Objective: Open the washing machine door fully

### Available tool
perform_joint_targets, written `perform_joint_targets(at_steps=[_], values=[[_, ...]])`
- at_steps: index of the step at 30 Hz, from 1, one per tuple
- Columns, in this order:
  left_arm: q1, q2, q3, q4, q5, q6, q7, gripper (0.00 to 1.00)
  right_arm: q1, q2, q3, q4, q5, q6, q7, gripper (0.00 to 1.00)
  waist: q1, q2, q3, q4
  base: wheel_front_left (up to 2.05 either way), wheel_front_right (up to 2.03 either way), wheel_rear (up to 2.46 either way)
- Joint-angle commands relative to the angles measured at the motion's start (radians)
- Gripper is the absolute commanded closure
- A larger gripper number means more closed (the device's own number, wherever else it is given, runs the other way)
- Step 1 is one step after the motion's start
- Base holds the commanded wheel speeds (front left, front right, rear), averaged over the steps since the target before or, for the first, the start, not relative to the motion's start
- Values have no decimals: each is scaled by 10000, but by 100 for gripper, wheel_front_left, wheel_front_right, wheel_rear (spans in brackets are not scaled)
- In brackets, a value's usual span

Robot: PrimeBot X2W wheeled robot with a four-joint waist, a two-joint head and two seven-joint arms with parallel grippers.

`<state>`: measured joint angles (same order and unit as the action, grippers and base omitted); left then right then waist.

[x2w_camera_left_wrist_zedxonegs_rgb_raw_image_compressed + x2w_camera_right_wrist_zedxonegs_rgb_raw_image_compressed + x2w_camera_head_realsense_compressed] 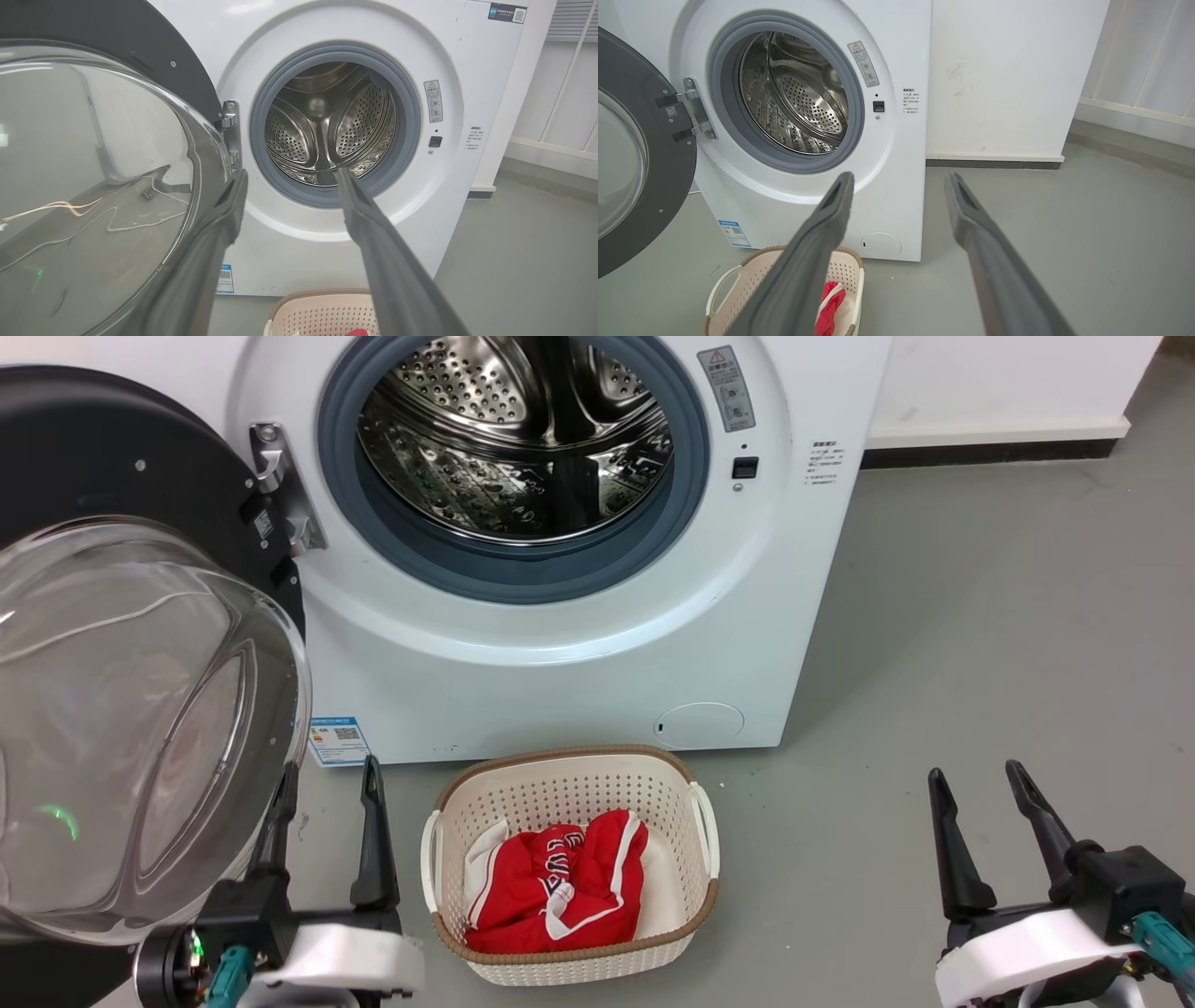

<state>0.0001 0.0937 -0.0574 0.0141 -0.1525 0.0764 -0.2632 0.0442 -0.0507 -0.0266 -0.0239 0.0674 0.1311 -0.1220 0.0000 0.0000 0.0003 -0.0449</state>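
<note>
The washing machine door (112, 476) stands swung out to the left on its hinge (280, 490), its black rim and bulging glass bowl (121, 728) facing me. The same door (93, 186) looms at the left of the left wrist view, and it shows as a dark ring (640, 154) in the right wrist view. The steel drum (513, 439) lies exposed behind the grey seal. My left gripper (327, 784) is open, just right of the glass bowl; whether its left finger touches the bowl is unclear. My right gripper (976, 789) is open over the bare floor at lower right.
A cream laundry basket (569, 775) holding a red and white garment (551, 887) sits on the grey floor in front of the white machine (579, 681), between my grippers. A white wall and dark skirting (990, 453) run behind at the right.
</note>
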Motion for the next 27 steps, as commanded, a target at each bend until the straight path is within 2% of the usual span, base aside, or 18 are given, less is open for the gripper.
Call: perform_joint_targets(at_steps=[1, 10, 27], values=[[240, -37, 45, -18, 66, 33, -21, 0, -14, 13, 66, 25, -63, -5, 43, 0, 0, 0, -18, -70, 0, 0, 0], [673, -222, 113, -307, 449, 128, -21, 0, 21, 11, 211, 105, 4, -6, 20, 0, 0, 0, -52, -36, 0, 0, 0], [630, -304, 299, -166, 667, -135, -21, 0, 61, 11, 296, 183, 107, -6, -14, 0, 0, 0, -58, 9, 0, 0, 0]])
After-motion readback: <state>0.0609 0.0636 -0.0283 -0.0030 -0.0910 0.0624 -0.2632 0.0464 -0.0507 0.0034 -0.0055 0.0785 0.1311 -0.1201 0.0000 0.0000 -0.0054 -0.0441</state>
